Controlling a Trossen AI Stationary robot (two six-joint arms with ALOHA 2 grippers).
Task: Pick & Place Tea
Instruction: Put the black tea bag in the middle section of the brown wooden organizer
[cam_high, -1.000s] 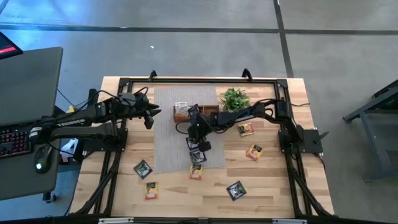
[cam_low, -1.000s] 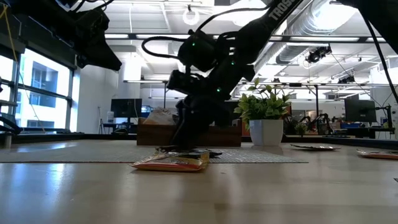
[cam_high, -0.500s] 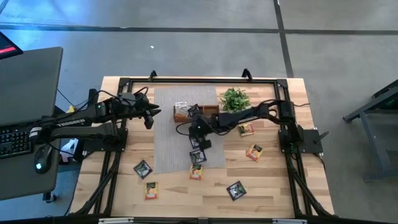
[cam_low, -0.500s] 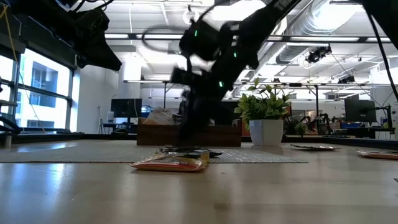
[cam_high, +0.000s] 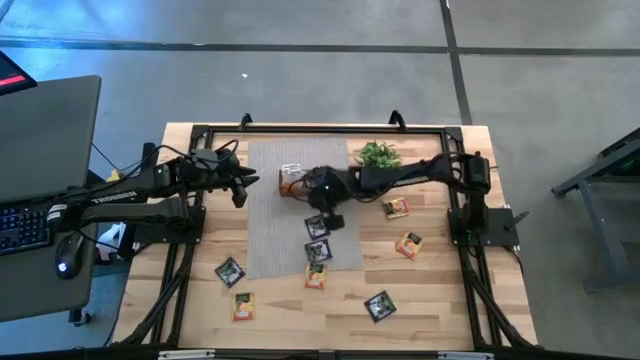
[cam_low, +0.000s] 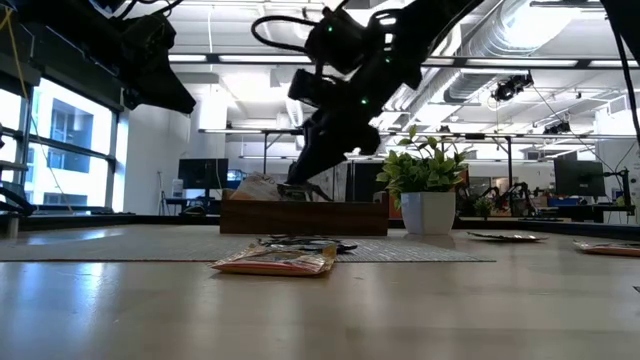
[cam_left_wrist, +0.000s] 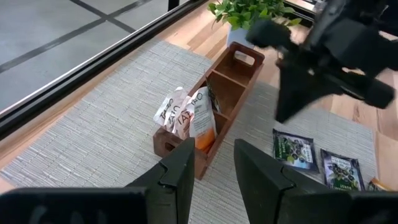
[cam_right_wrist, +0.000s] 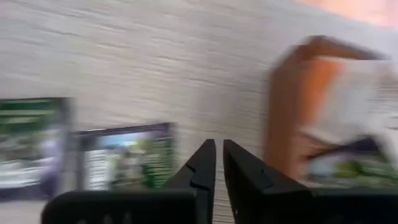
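The wooden tray stands on the grey mat at the far middle of the worktop. Its left compartment holds a few white-and-orange sachets standing on edge; the middle one holds a dark sachet, and the right one looks bare wood in the left wrist view.

The left end effector hangs over the mat's left edge, left of the tray, its fingers parted with nothing between them. The right end effector hovers above the mat just near of the tray; in its wrist view the 2 fingers stand nearly together with only a thin gap, and no sachet shows between them.

2 dark sachets lie one behind the other on the mat below it, an orange sachet at the mat's near edge. More sachets lie on bare wood: 2 near left, 1 near right, 2 to the right. A potted plant stands right of the tray, partly covered by the right arm.

The right wrist view is smeared, so sachet prints there cannot be read.
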